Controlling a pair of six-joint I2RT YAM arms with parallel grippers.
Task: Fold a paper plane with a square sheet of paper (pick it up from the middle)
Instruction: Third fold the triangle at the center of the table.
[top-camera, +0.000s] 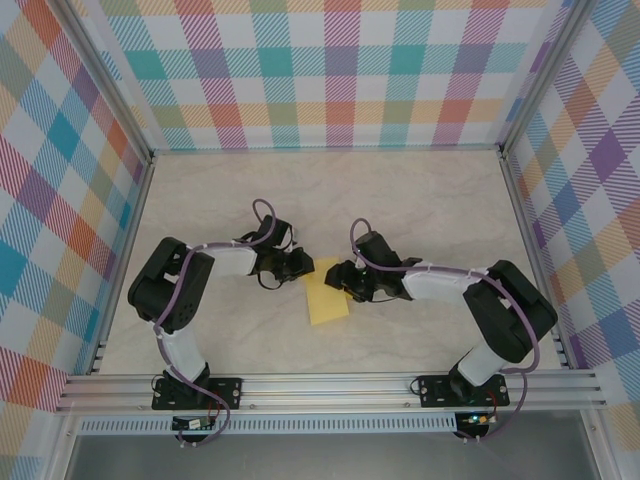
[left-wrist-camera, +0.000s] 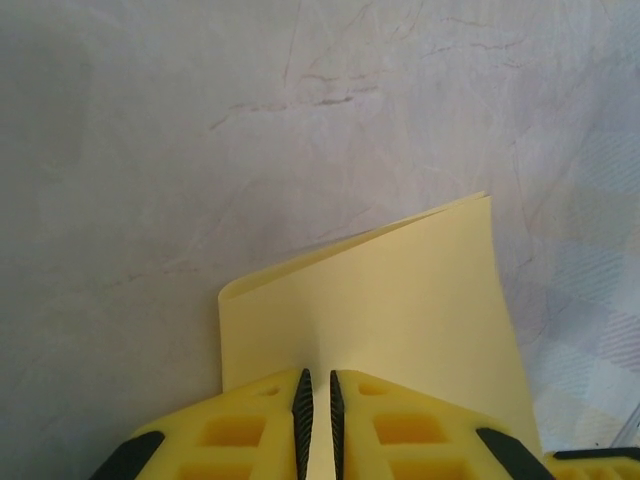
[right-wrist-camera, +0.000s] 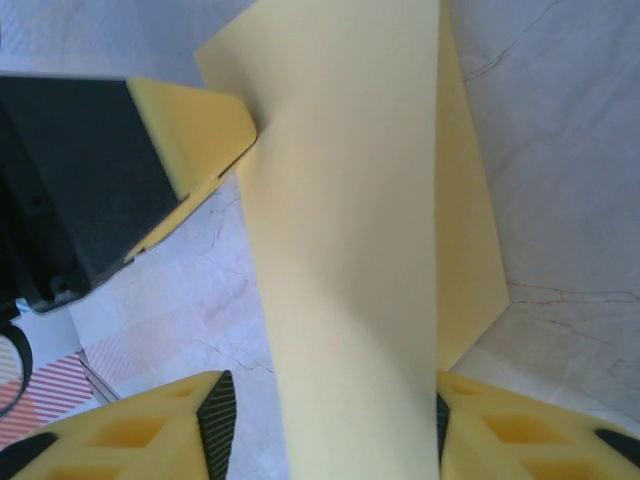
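The square sheet of paper (top-camera: 327, 300) is pale yellow and doubled over into a narrow strip, lying mid-table between the two arms. In the left wrist view the sheet of paper (left-wrist-camera: 400, 300) shows a rounded fold at its far left corner. My left gripper (left-wrist-camera: 318, 400) is nearly shut at the sheet's edge. From above, the left gripper (top-camera: 305, 265) sits at the strip's upper left end. My right gripper (top-camera: 340, 278) is at the strip's upper right. In the right wrist view the right gripper (right-wrist-camera: 330, 415) is open astride the paper (right-wrist-camera: 340, 250), which touches the right pad and stands apart from the left pad.
The table (top-camera: 420, 200) is pale marble-patterned, walled by checked panels (top-camera: 330, 70) at the back and both sides. An aluminium rail (top-camera: 330, 385) runs along the near edge. A yellow finger of the left gripper (right-wrist-camera: 190, 130) is close to the paper in the right wrist view.
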